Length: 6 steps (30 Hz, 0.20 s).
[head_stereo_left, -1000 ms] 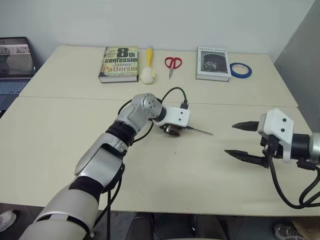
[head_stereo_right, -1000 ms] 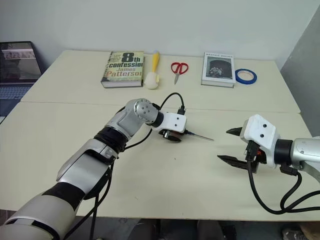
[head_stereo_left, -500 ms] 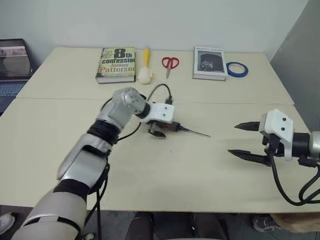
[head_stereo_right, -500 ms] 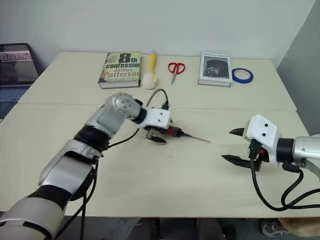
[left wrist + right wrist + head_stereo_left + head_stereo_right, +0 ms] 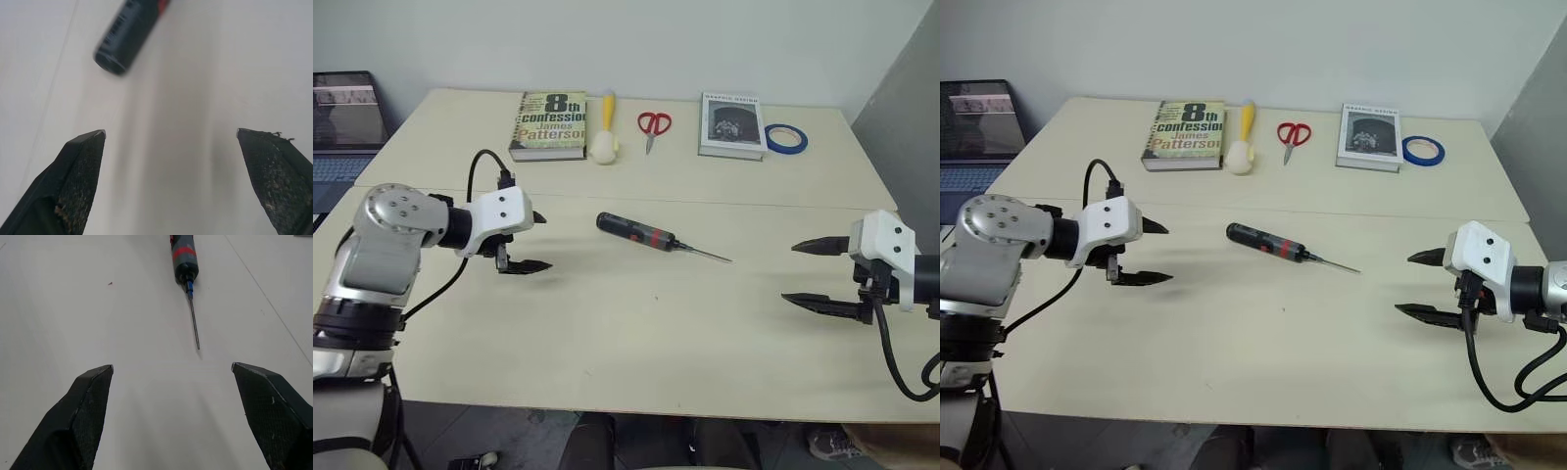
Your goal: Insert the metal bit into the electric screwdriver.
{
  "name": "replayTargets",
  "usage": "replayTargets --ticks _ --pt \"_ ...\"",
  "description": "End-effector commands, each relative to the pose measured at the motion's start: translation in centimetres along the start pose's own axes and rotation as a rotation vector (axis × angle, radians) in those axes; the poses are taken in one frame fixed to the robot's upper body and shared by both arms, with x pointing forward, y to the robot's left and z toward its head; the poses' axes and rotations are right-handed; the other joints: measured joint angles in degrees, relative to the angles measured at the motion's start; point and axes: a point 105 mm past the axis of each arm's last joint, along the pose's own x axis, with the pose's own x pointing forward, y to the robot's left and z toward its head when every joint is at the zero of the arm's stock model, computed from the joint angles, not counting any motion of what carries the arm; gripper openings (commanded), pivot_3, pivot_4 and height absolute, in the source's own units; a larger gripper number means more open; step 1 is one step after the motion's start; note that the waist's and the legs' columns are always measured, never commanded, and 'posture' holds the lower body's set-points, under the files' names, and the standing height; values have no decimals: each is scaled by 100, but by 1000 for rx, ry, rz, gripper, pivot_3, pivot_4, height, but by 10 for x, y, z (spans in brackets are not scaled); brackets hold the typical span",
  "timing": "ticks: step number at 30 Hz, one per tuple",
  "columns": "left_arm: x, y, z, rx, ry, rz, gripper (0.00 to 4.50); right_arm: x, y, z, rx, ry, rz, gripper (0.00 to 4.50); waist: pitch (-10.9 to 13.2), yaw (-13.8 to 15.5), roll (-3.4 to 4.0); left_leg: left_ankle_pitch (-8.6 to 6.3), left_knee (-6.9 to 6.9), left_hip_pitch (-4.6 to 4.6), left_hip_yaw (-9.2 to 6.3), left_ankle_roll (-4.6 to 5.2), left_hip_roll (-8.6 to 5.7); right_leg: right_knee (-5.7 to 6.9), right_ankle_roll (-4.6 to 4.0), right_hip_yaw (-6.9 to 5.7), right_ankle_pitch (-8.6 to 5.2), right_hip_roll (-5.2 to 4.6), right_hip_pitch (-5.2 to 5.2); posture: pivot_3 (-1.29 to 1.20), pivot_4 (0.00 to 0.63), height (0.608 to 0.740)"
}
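The electric screwdriver (image 5: 636, 232), black with a red band, lies flat near the middle of the table. The thin metal bit (image 5: 705, 255) sticks out of its tapered tip and points toward my right side. Nothing touches either one. To the left of the screwdriver's butt end (image 5: 124, 34), my left gripper (image 5: 540, 242) hovers open and empty, well apart from it. On the right, my right gripper (image 5: 790, 272) is open and empty too. It faces the bit's tip (image 5: 194, 323) across a stretch of bare table.
Along the table's far edge lie a book (image 5: 548, 125), a yellow-handled brush (image 5: 602, 132), red scissors (image 5: 653, 125), a second book (image 5: 731, 124) and a blue tape roll (image 5: 785, 137). A laptop (image 5: 342, 127) stands off the far left corner.
My left gripper has opened, let go of the screwdriver and drawn away to the left and up. The screwdriver now lies free on the table. My right gripper has moved a little to the right.
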Motion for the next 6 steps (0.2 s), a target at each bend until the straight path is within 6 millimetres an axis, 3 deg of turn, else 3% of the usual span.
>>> replayTargets --ticks 1,6 --pt "-25 -2 8 -34 -40 49 4471 -7 0 11 -38 -20 13 4079 0 -19 0 0 1 5 2 0 0 1 0 1 0 0 4 0 150 740" --pt "-25 -10 8 -108 -83 43 4471 -5 0 13 -40 -25 28 4079 0 -25 0 4 2 14 5 7 1 12 -4 2 6 1 4 0 150 740"
